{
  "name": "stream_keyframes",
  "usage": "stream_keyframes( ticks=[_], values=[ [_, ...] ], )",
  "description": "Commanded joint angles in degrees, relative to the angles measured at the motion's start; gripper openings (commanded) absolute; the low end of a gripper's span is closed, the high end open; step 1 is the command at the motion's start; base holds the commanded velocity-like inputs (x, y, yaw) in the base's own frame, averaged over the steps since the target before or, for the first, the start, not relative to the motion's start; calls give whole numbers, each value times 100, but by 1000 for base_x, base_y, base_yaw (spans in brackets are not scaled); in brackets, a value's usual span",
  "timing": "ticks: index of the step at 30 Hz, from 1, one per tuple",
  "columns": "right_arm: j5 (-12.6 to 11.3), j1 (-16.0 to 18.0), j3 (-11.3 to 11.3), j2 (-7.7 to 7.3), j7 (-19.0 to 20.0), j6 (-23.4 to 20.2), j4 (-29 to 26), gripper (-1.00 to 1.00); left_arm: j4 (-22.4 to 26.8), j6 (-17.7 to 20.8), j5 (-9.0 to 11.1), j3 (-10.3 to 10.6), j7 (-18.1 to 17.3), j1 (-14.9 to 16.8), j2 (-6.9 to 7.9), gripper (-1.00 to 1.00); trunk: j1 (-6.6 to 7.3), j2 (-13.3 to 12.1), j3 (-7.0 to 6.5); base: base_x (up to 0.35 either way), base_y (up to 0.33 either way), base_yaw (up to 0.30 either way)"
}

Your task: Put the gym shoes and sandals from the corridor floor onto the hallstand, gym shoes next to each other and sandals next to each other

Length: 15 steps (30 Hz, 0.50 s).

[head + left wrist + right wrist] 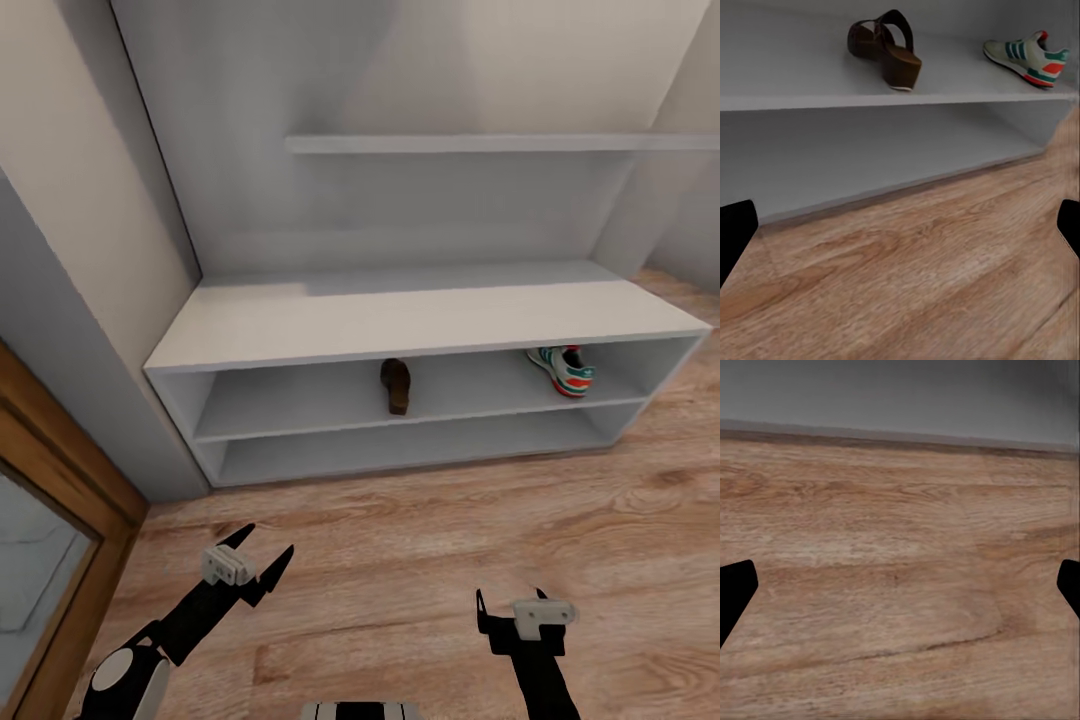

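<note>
1 cream-white sneaker w/ green stripes [562, 368] sits on the upper open shelf of the pale-grey shoe rack [420, 322], far right end. 1 dark maroon-brown sandal [396, 385] on same shelf, mid, well apart. Left gripper [262, 563] & right gripper [512, 603] hover over brown wood-plank floor [420, 560], fingers spread wide, holding nothing.

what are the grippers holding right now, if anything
Nothing is held. The left gripper and right gripper are both open above the floor. One sandal and one gym shoe sit on the hallstand.
</note>
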<state>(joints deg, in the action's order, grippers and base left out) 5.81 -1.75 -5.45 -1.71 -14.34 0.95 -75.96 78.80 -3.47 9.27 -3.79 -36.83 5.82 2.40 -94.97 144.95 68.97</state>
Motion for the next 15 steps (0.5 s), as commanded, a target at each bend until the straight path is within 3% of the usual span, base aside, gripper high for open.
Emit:
stream_keyframes(
  ticks=[1,8,15],
  values=[
    [0,0,0,-1,0,2,4,100,-3,-1,-1,-2,2,0,-2,100,0,0,-2,0,-173,-226],
    [-1,-1,0,-7,2,10,24,100,-15,-3,-1,-5,6,-1,-8,100,0,0,-11,0,-227,-146],
    [-1,-1,0,-6,-3,40,79,100,-21,-4,37,-7,8,-2,-8,100,0,0,-13,0,-123,-30]
  ],
)
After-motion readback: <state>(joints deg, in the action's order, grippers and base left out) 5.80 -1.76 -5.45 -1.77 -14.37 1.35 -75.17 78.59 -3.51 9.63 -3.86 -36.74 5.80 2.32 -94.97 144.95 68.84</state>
